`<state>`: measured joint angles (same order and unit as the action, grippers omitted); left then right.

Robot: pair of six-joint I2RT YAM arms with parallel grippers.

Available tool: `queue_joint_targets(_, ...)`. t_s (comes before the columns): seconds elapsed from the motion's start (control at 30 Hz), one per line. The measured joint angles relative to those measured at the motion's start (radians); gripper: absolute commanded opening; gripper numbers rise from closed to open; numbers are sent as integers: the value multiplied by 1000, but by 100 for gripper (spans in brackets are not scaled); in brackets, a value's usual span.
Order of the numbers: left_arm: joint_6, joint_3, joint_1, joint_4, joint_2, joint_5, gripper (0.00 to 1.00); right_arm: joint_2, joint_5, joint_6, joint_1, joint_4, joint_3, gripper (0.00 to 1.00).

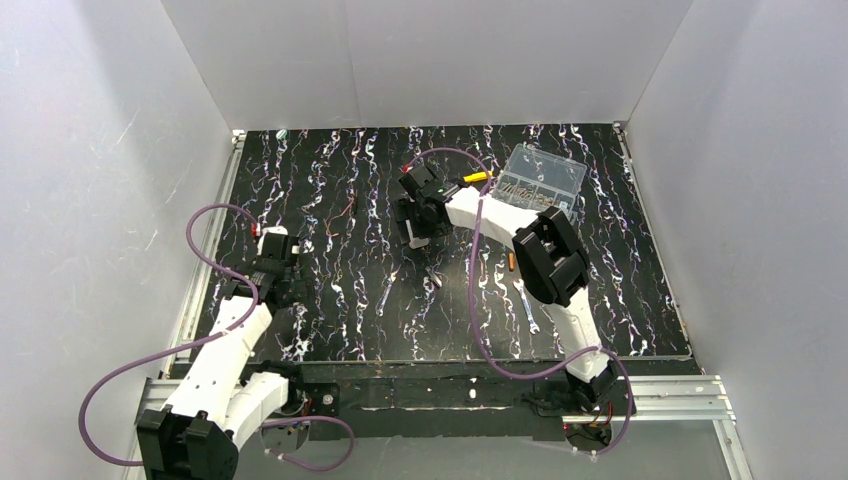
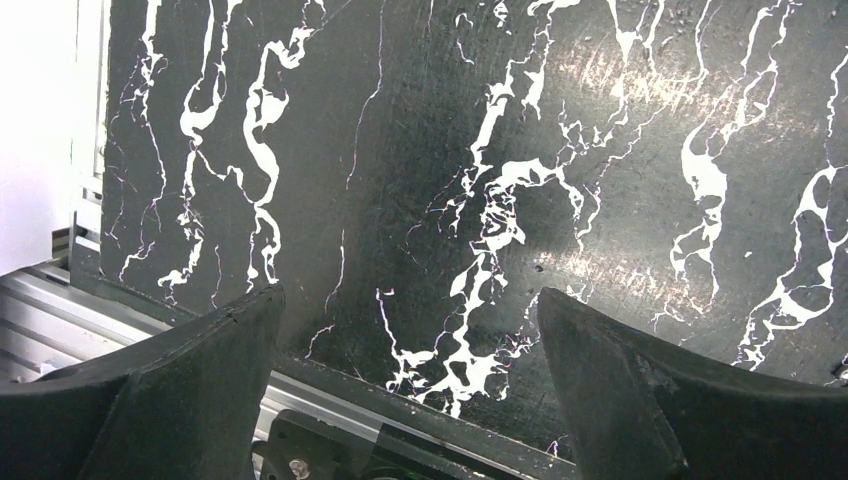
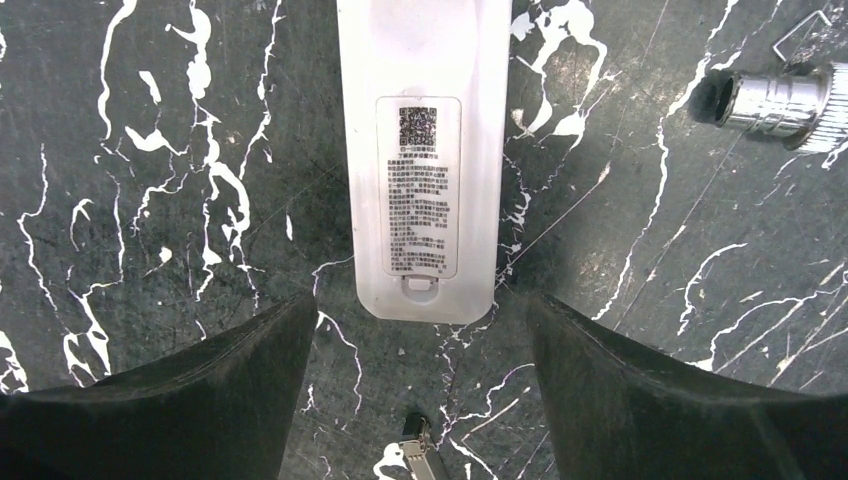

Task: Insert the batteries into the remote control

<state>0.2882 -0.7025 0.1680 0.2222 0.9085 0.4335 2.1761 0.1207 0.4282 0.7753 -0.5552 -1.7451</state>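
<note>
1. Top view: right jaws hang spread wide over the centre of the desk (image 1: 330,200), grasping nothing. Left jaws, at lower left, are also spread and empty. One orange battery (image 1: 512,262) lies loose right of centre; a second can't be made out. Loading looks not yet begun.
2. Left wrist view: jaws released, only bare desk between them.
3. Right wrist view: remote control (image 3: 425,160) at top centre, just beyond the open jaws, untouched. White, back up, labelled cover apparently shut. Opening it and fitting both cells remain.
</note>
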Motion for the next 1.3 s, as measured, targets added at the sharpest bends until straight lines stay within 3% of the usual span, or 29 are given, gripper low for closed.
queue_joint_targets(0.47,-20,0,18,-7,41,-51,100,46,12,-24,-1,-23,-35,70)
queue_joint_targets(1.3,46,-56,26,48,149,-1,99,104,101,-47,32,-49,-110,63)
